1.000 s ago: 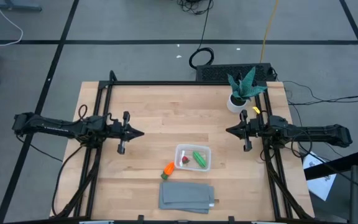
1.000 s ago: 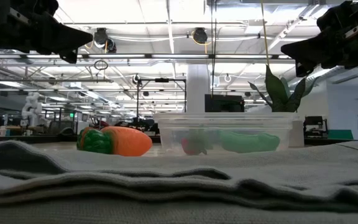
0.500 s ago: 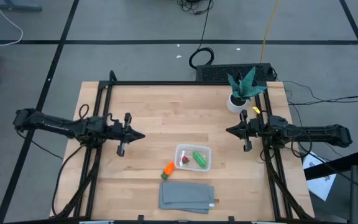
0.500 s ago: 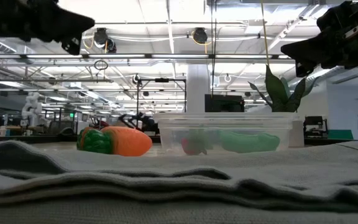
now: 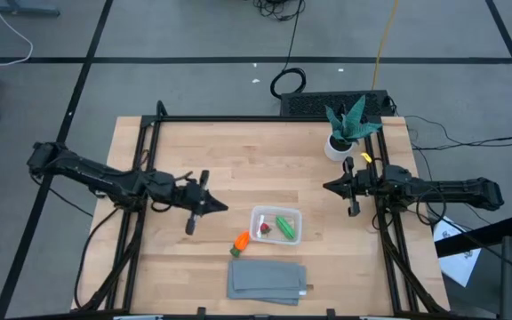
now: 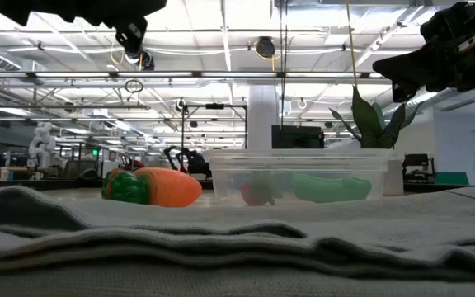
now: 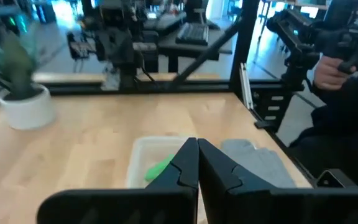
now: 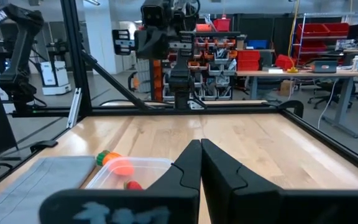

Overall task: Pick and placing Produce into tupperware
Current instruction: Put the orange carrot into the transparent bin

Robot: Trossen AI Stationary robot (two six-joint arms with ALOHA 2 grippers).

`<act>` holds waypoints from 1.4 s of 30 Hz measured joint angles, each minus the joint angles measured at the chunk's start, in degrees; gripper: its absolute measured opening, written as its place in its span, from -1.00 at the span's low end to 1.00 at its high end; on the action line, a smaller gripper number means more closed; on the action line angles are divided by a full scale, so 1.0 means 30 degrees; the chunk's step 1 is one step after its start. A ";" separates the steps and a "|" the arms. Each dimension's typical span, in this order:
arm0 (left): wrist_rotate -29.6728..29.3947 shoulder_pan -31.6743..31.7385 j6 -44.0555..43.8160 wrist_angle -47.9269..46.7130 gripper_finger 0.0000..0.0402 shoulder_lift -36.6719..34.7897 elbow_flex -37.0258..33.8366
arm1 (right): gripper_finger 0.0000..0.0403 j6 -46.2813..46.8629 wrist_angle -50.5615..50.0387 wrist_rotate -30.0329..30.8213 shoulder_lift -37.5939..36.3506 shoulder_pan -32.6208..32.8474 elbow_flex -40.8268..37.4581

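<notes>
The clear tupperware [image 5: 276, 225] stands near the table's front middle with the red berry [image 5: 264, 229] and the green pod [image 5: 284, 227] inside. The orange carrot [image 5: 241, 241] lies on the table against its left side, by its green top end toward the cloth. In the low view the carrot [image 6: 159, 186] lies left of the tupperware [image 6: 299, 177]. My left gripper [image 5: 223, 209] is shut and empty, above the table left of the tupperware. My right gripper [image 5: 327, 187] is shut and empty at the right, above the table.
A folded grey cloth [image 5: 268, 281] lies at the front edge, close to the carrot. A spiky green plant in a white pot [image 5: 343, 133] stands at the far right corner. Bare wood lies between the two arms.
My left gripper has moved toward the table's right and near edges, toward the tupperware and the carrot, and its arm has turned to slant that way. It stays shut. My right gripper has kept still.
</notes>
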 joint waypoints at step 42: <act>-0.3764 -0.3244 -0.6731 -0.0179 -0.53 0.4267 0.3467 | -1.00 0.0091 -0.0146 0.0000 0.0000 0.0000 0.0000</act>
